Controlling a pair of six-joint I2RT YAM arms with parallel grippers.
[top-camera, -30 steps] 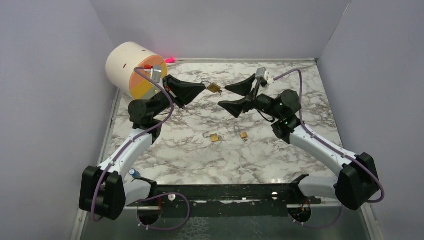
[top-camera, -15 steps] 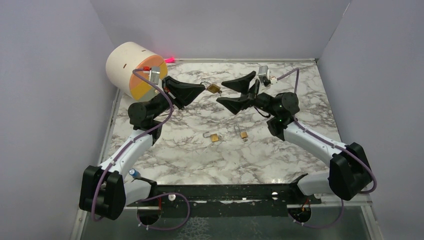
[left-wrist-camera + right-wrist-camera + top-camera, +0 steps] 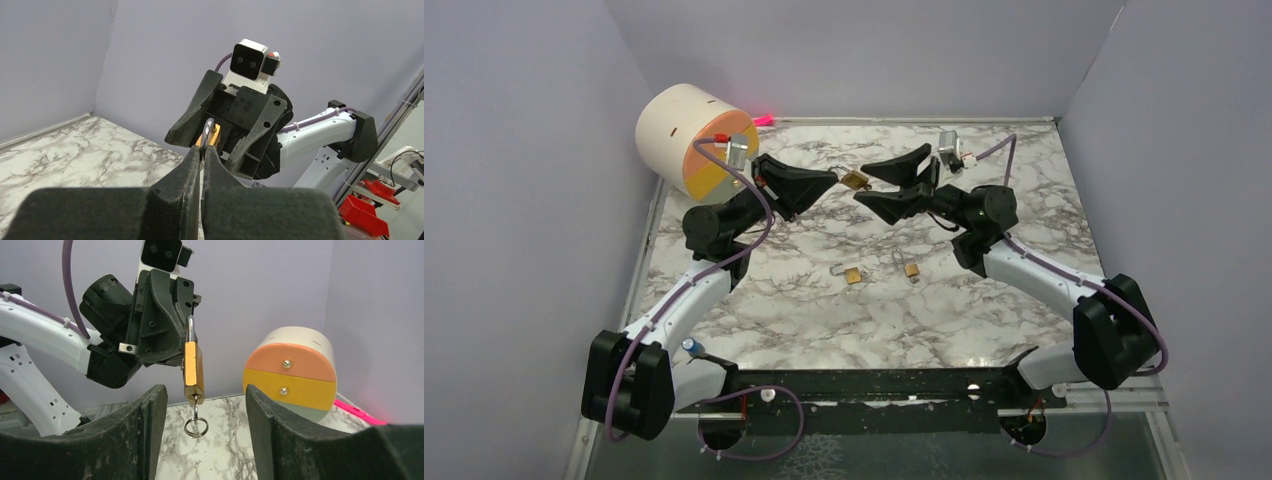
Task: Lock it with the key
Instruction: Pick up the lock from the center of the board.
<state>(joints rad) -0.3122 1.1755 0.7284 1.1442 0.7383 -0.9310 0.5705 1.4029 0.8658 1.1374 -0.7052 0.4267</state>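
Note:
My left gripper (image 3: 832, 176) is shut on the steel shackle of a small brass padlock (image 3: 854, 179) and holds it in the air above the far middle of the table. In the right wrist view the padlock (image 3: 193, 370) hangs body down with a key in its keyhole and a key ring (image 3: 195, 428) dangling below. In the left wrist view the padlock (image 3: 209, 136) pokes out past my closed fingertips. My right gripper (image 3: 862, 187) is open, its fingers (image 3: 150, 425) on either side of the padlock without touching it.
Two more brass padlocks (image 3: 851, 274) (image 3: 912, 269) lie on the marble table (image 3: 984, 330) in the middle. A cream cylinder with an orange and yellow face (image 3: 692, 140) stands at the far left corner. Lilac walls close in the back and sides.
My right gripper has moved slightly left and up by the padlock held by my left gripper, and its open fingers have drawn closer together. The left arm has barely moved.

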